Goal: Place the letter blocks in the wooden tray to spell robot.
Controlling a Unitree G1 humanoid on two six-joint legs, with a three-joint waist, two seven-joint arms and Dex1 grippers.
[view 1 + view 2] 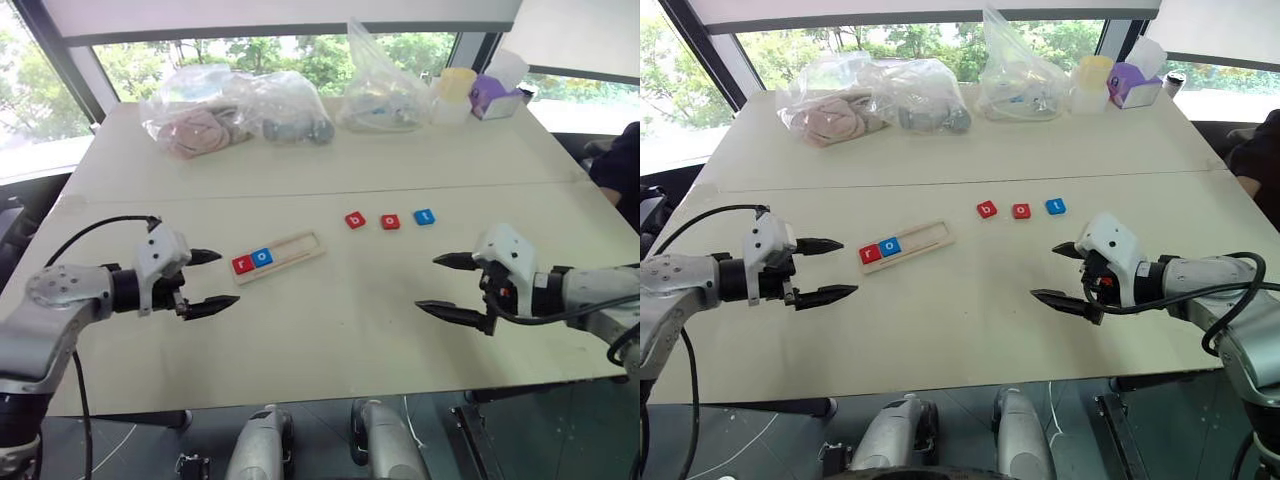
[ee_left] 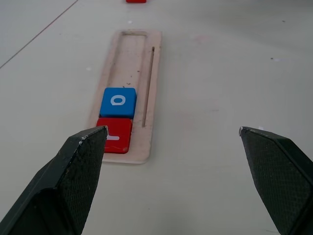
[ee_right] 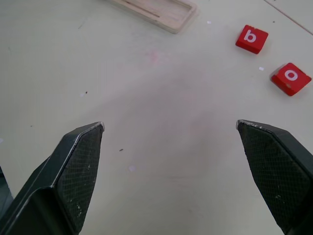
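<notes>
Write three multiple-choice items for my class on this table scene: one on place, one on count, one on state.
1. Where is the blue o block?
A. In the wooden tray, beside the red r block
B. On the table by the bags
C. In a hand

2. How many blocks lie loose on the table?
A. One
B. Three
C. Five

3. How are the left hand and right hand?
A. Both shut on blocks
B. Only one open
C. Both open, holding nothing

Answers:
1 A: r and o sit together at one end of the tray.
2 B: b, o and t sit outside it.
3 C: the fingers stand wide apart.
</notes>
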